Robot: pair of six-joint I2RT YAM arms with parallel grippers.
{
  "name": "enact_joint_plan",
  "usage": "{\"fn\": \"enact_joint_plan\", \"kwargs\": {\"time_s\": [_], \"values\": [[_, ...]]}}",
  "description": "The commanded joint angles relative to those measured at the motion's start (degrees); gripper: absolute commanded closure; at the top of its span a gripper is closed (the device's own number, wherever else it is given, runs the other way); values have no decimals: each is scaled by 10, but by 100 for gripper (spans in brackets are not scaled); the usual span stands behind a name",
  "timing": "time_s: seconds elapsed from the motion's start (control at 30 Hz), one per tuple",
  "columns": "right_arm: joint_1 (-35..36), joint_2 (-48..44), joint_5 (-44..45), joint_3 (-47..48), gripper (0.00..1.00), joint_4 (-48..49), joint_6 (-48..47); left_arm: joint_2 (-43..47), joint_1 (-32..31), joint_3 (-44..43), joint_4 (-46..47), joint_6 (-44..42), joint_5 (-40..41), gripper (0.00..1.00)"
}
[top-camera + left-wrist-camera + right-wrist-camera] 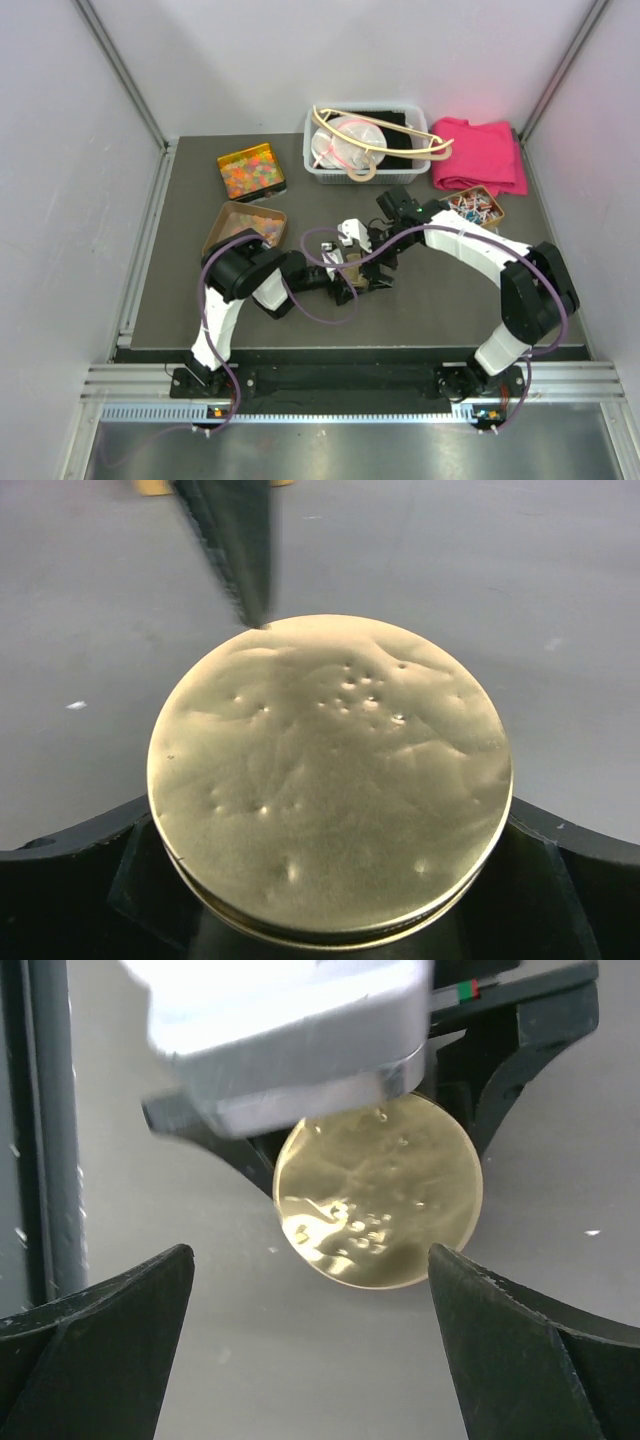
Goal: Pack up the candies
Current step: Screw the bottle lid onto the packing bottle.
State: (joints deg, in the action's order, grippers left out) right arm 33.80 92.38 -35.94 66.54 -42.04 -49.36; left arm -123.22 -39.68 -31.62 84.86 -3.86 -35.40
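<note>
The left hand (325, 845) grips a round gold tin (330, 770) at the middle of the counter (430, 300). The right hand (310, 1290) hangs open near it. Candies (250, 172) fill open trays (220, 165) far left, so packing looks largely undone.

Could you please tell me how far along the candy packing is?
Done: nothing packed shows; what the round gold tin holds is hidden. In hand: the left tool grips that tin, with the right tool open, facing it. Left: the candies lie in three open rectangular boxes.
</note>
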Motion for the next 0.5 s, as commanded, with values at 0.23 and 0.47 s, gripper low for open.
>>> {"fn": "enact_joint_plan", "kwargs": {"time_s": [0.23,0.47], "values": [[-14,18,-58,45,1,-50,-170,-31,-4,-32,125,91,-215,74],[-13,27,-72,32,1,-51,-173,-33,-4,-37,125,105,-240,72]]}}
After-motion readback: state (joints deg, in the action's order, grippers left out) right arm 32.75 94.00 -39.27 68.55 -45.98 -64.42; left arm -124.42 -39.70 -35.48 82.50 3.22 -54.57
